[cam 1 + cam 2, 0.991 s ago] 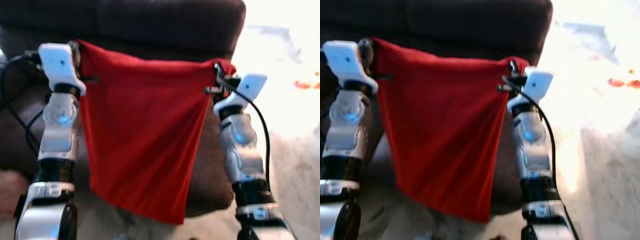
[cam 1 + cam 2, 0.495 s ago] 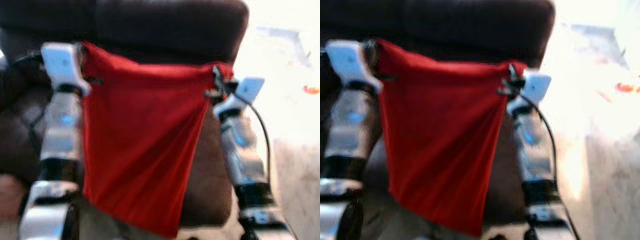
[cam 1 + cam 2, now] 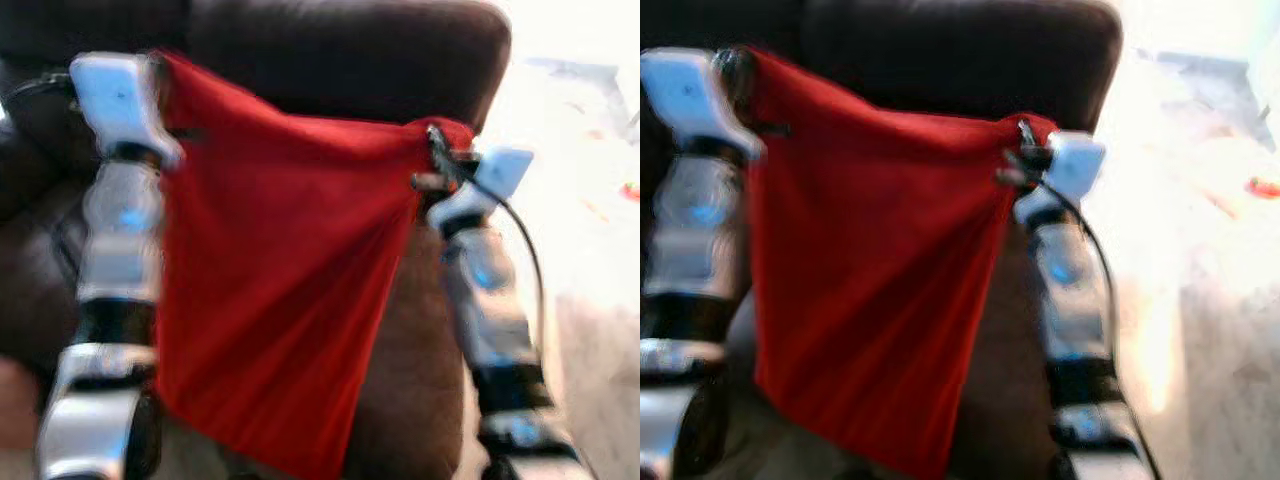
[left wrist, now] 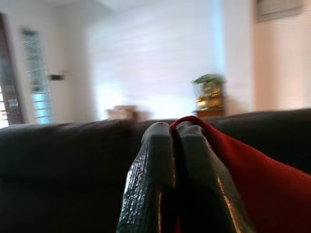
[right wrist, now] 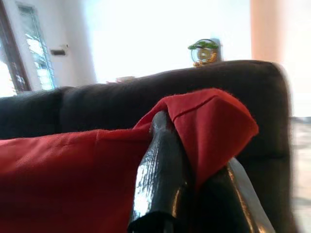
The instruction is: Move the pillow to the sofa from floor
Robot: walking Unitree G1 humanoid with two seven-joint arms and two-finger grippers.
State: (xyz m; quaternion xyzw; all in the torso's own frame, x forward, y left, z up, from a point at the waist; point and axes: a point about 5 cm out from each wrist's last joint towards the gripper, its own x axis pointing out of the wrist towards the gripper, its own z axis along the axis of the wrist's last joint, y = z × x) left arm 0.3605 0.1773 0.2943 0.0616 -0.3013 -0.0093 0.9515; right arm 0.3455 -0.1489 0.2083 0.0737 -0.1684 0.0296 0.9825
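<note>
Behind sofa (image 4: 58, 160), wrist views reveal windows (image 5: 36, 53).

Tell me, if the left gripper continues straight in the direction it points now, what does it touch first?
Most likely the sofa: beyond the left gripper, shut on a corner of the red pillow, its dark backrest lies straight ahead, though depth is unclear.

I have the pillow (image 3: 290, 290) hanging mid-frame between my two arms, in front of the sofa (image 3: 340, 60), whose back runs across the top of the frame. My left gripper (image 4: 175, 133) pinches its corner at the upper left; my right gripper (image 5: 194, 145) pinches the other corner right of centre, slightly lower. The floor (image 3: 590, 200) lies along the right edge of the frame, beside the sofa.
</note>
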